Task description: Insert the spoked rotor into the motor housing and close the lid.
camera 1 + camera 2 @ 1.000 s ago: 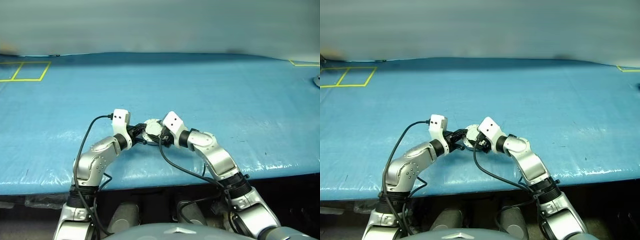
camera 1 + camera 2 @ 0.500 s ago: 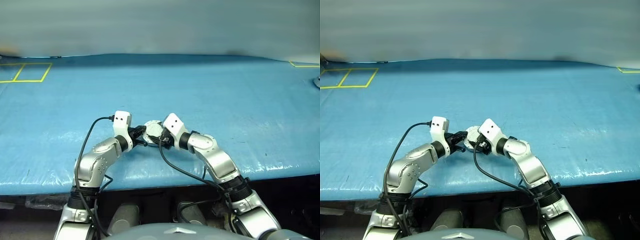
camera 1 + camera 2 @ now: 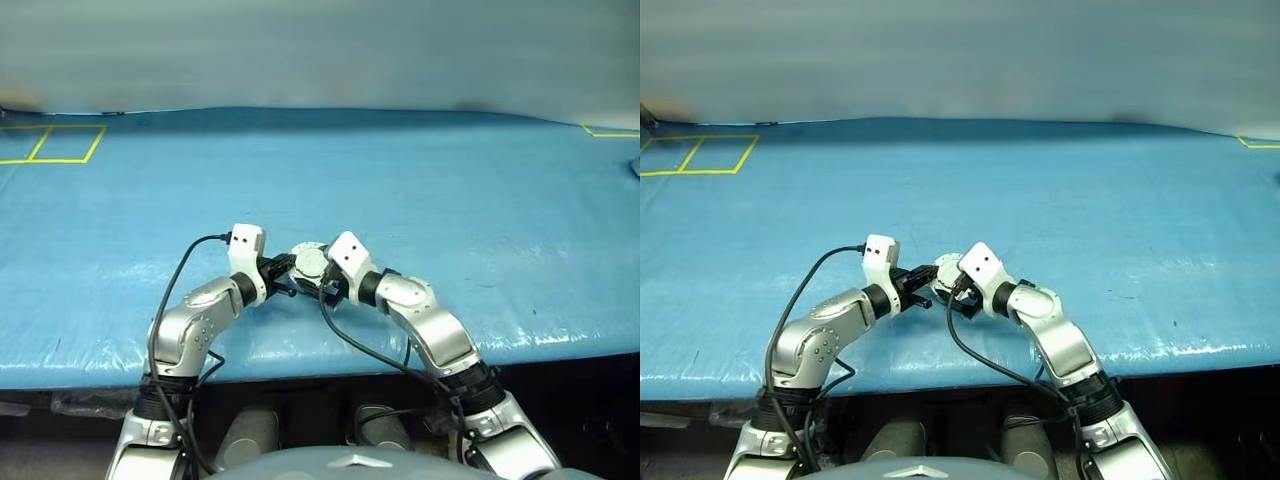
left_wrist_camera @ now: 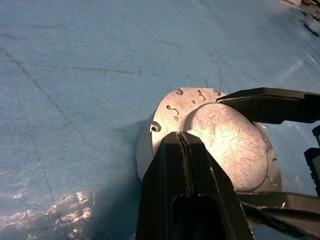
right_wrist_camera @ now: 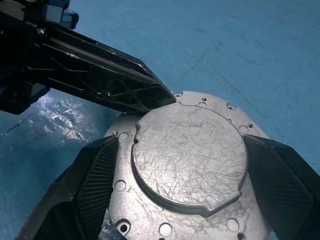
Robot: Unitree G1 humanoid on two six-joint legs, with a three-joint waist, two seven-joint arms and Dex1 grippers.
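Note:
The lid [image 5: 190, 160] is a round grey metal disc with a raised, scratched centre. It lies face up on the blue table [image 3: 420, 200] near the front edge. Under its rim a grey side wall of the motor housing [image 4: 144, 159] shows. My left gripper [image 4: 182, 136] is shut, its tips resting on the rim of the lid's raised centre. My right gripper [image 5: 182, 145] is open, one black finger [image 5: 95, 185] on each side of the lid. In the head view the two grippers meet at the lid [image 3: 310, 262]. The spoked rotor is hidden.
The blue cover runs wide on all sides of the lid. Yellow tape squares [image 3: 50, 143] mark the far left corner and a yellow line [image 3: 605, 130] the far right. The table's front edge [image 3: 300, 362] runs just below both forearms.

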